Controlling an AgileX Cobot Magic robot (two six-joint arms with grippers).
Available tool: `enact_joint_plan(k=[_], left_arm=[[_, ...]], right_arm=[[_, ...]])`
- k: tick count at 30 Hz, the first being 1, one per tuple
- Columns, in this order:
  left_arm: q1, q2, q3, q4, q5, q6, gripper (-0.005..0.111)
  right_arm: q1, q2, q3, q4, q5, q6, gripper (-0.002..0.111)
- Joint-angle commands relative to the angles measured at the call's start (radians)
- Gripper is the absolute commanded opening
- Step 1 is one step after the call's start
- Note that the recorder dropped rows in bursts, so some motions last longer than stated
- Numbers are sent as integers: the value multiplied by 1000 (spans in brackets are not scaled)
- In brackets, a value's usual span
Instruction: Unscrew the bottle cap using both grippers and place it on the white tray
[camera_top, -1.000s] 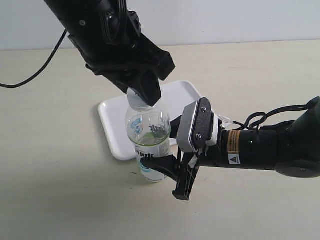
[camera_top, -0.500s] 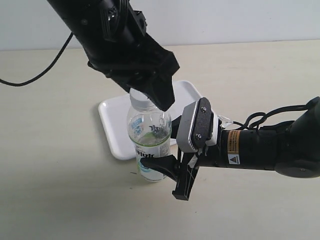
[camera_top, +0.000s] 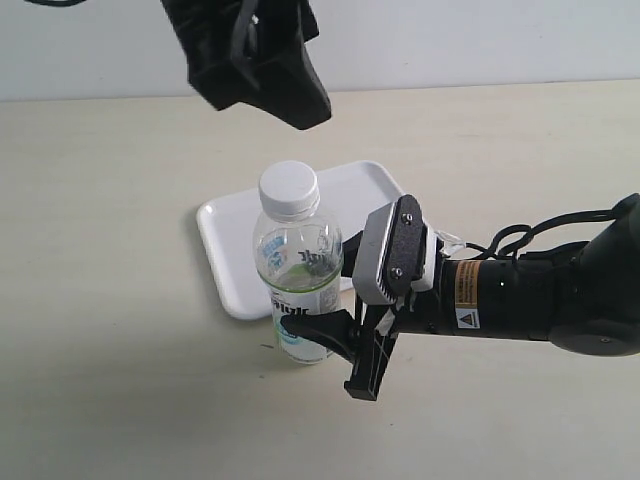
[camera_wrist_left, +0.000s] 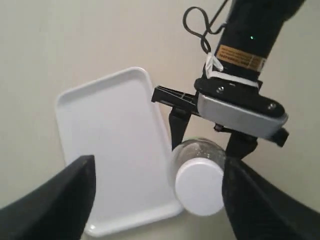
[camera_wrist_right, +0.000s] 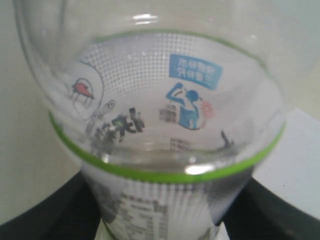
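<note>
The clear bottle (camera_top: 298, 290) with its green and white label stands upright on the table in front of the white tray (camera_top: 225, 230). The white bottle cap (camera_top: 289, 188) sits on its neck. My right gripper (camera_top: 325, 297) is shut on the bottle's body from the right, its black fingers (camera_wrist_right: 272, 212) pressing both sides of the label (camera_wrist_right: 165, 200). My left gripper (camera_top: 298, 98) hangs well above the cap, open and empty. In the left wrist view its fingers (camera_wrist_left: 55, 205) stand wide apart, with the cap (camera_wrist_left: 200, 186) and tray (camera_wrist_left: 110, 150) far below.
A beige table (camera_top: 110, 330) carries everything. The right arm (camera_top: 540, 295), with its grey-white block (camera_top: 390, 250) and orange sticker, lies low across the right side. A light wall runs behind the table.
My left gripper has let go of the cap and risen straight up, away from the bottle. The cap stays on the neck. The right gripper and bottle have not moved.
</note>
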Motion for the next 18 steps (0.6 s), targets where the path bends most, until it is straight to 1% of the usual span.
enact_joint_plan(k=[1, 4, 8, 12, 18], left_arm=[[0, -13, -9, -9, -4, 201, 69], [-2, -13, -8, 24, -4, 236, 69], [-11, -13, -6, 141, -4, 264, 69], [-13, -13, 7, 142, -4, 264, 69], [-12, -17, 68, 138, -4, 291, 69]], right_arm=[[1, 2, 1, -1, 37, -9, 0], [1, 2, 1, -1, 37, -9, 0], [1, 2, 1, -1, 37, -9, 0], [1, 2, 1, 4, 37, -9, 0], [1, 2, 1, 4, 37, -9, 0]])
